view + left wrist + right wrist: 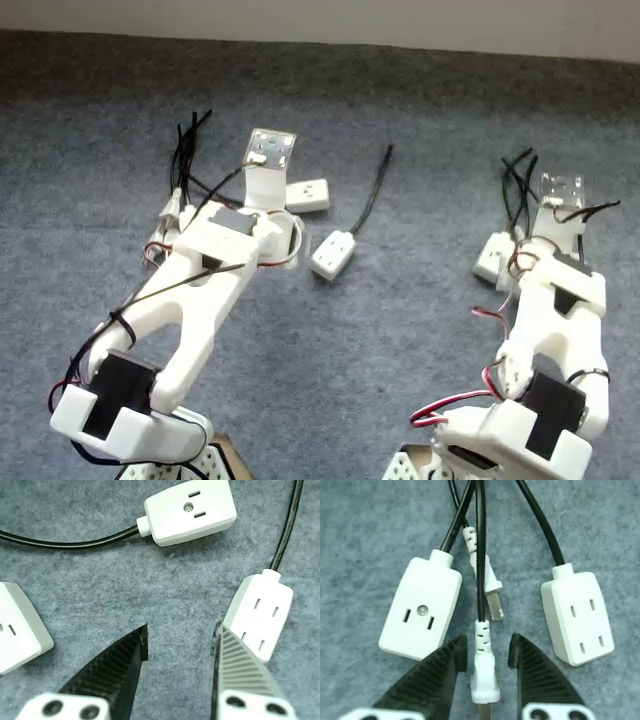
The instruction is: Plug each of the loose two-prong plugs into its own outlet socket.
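The near plug (484, 682) lies between the spread fingers of my right gripper (487, 655), not pinched. The far plug (489, 582) sits just ahead of the tips, prongs bare. A round-hole socket (420, 610) and a slotted socket (577, 615) flank them, both unfilled.

My left gripper (181, 635) hangs parted over bare cloth, with a long socket (260, 615) just beside its pale finger and a corded socket (190, 510) farther ahead.

I judge nothing is plugged in yet. Grey felt (380, 330) covers the table, and a pale wall (400, 20) runs behind it.
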